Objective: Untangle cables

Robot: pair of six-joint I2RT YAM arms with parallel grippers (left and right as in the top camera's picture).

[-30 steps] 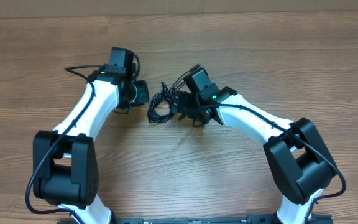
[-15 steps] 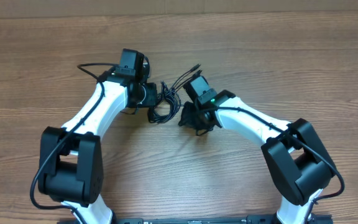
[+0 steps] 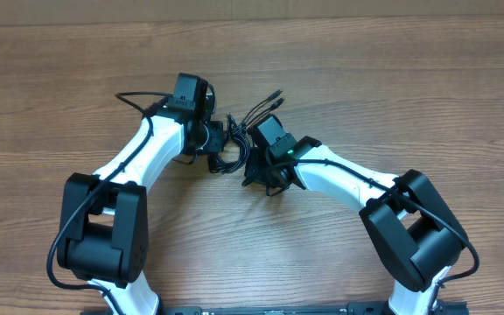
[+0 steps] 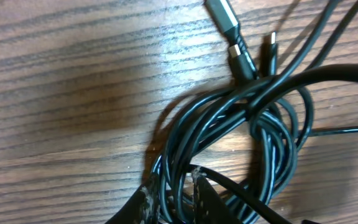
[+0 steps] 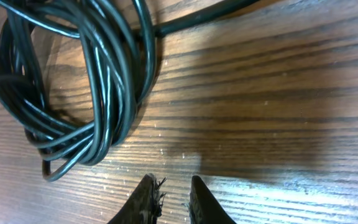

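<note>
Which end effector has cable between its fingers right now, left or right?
The left end effector: strands of the black cable bundle run between its fingertips. The right end effector sits over bare tabletop, clear of the bundle.

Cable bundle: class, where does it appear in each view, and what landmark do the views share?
Overhead: cable bundle near centre.
Left wrist: cable bundle centre-right, reaching the bottom edge.
Right wrist: cable bundle upper left.
Shared landmark: the wooden table.
</note>
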